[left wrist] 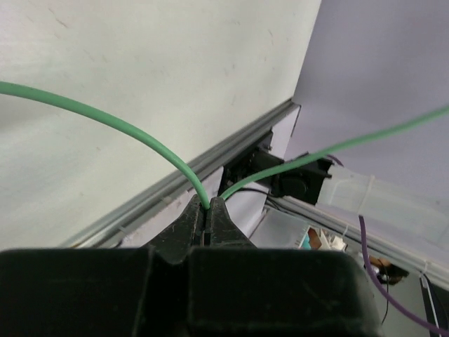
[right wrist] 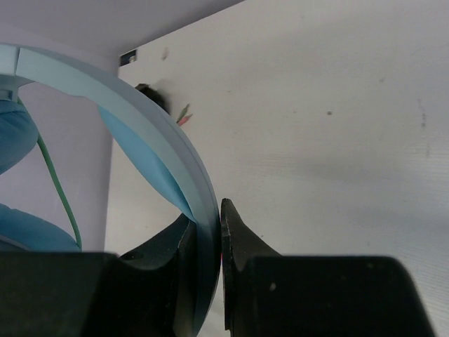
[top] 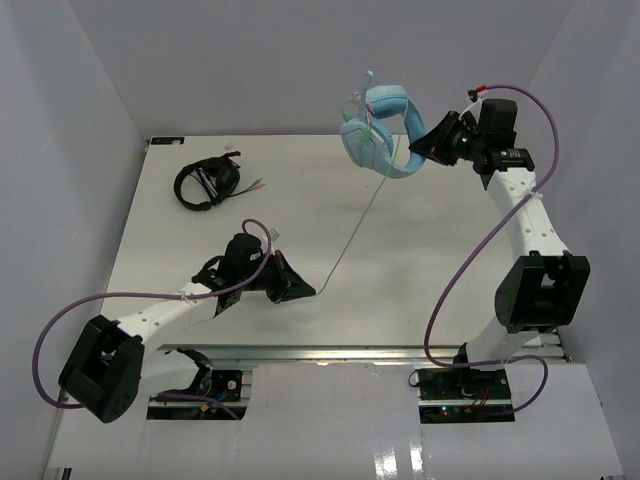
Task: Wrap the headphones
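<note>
The light blue headphones (top: 378, 135) hang in the air at the back of the table, held by the headband (right wrist: 168, 151) in my right gripper (top: 418, 148), which is shut on it. Their thin green cable (top: 350, 240) runs down and forward to my left gripper (top: 308, 292), low over the table's front middle. In the left wrist view the left gripper (left wrist: 208, 208) is shut on the cable (left wrist: 133, 133), which loops out of the fingertips in two strands. In the right wrist view the right gripper (right wrist: 208, 225) pinches the band; blue ear cups (right wrist: 14, 140) show at left.
Black headphones (top: 207, 182) with their own cable lie at the back left of the table (top: 430, 270). White walls enclose the back and sides. The table's metal front rail (left wrist: 161, 186) runs just beyond the left fingertips.
</note>
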Controlling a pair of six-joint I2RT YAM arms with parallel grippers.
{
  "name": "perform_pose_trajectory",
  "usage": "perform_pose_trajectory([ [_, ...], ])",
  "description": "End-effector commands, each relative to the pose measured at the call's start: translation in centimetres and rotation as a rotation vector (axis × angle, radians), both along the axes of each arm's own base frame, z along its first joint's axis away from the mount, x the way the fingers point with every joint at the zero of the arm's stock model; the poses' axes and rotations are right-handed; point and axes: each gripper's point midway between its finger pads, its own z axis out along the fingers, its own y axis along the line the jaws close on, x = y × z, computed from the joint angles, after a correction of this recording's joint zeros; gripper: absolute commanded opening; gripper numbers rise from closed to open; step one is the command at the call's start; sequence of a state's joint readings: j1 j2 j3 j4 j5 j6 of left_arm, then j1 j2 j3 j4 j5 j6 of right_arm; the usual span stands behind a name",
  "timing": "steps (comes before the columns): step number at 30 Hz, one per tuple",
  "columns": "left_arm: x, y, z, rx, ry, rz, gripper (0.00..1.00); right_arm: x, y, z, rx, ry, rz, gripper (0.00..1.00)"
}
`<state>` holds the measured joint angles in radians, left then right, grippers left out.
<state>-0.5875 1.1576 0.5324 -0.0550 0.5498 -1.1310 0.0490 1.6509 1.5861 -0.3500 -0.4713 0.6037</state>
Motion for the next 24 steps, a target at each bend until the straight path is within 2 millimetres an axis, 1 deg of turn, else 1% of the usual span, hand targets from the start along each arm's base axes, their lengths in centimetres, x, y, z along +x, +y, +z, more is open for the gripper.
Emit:
perform_pose_trajectory([
  [1, 3.4, 1.2, 1.1, -0.030, -0.084, -0.018, 0.00, -4.7, 3.8, 6.3, 0.173, -0.177, 0.292, 0.08],
  [4, 6.2, 2.3, 1.5, -0.032, -0.107, -0.017, 0.00, -7.7, 4.7, 7.4, 0.199, -0.231, 0.432, 0.08],
  [6, 8.5, 3.8, 1.9, -0.027, -0.114, 0.014, 0.00, -9.5, 5.1, 7.8, 0.194, -0.270, 0.513, 0.08],
  [8, 10.6, 4.8, 2.5, -0.036, -0.122, 0.023, 0.00, -11.4, 5.0, 7.7, 0.136, -0.348, 0.579, 0.08],
  [10, 13.3, 6.8, 4.2, -0.035, -0.161, 0.065, 0.00, -13.0, 5.0, 7.3, 0.084, -0.399, 0.639, 0.08],
  [11, 14.4, 7.9, 4.4, -0.037, -0.165, 0.090, 0.00, -13.8, 4.8, 7.0, 0.036, -0.428, 0.656, 0.08],
  [13, 16.6, 9.8, 6.6, -0.027, -0.213, 0.116, 0.00, -14.5, 4.3, 6.1, -0.059, -0.474, 0.682, 0.08],
  [15, 18.0, 11.8, 7.6, -0.033, -0.221, 0.150, 0.00, -15.0, 3.6, 5.0, -0.194, -0.552, 0.713, 0.08],
  [16, 19.0, 13.3, 7.8, -0.026, -0.212, 0.187, 0.00, -15.7, 3.5, 4.0, -0.219, -0.534, 0.730, 0.08],
  [17, 19.7, 13.8, 8.3, -0.016, -0.225, 0.193, 0.00, -16.1, 3.2, 3.3, -0.260, -0.545, 0.744, 0.08],
  [19, 20.6, 13.9, 9.3, -0.030, -0.252, 0.199, 0.00, -16.8, 3.0, 2.3, -0.363, -0.586, 0.768, 0.08],
  [20, 20.7, 13.8, 9.6, -0.053, -0.242, 0.208, 0.00, -16.4, 2.5, 1.4, -0.433, -0.585, 0.750, 0.08],
  [21, 20.9, 13.9, 10.1, -0.063, -0.257, 0.211, 0.00, -16.3, 2.2, 0.2, -0.487, -0.599, 0.761, 0.08],
  [22, 21.2, 14.1, 10.8, -0.066, -0.273, 0.216, 0.00, -16.5, 2.0, -0.3, -0.538, -0.620, 0.760, 0.08],
  [23, 21.2, 14.3, 11.0, -0.064, -0.274, 0.219, 0.00, -16.4, 1.7, -1.0, -0.585, -0.625, 0.753, 0.08],
  [24, 21.3, 14.4, 11.5, -0.059, -0.289, 0.223, 0.00, -16.1, 1.3, -2.3, -0.651, -0.627, 0.753, 0.08],
])
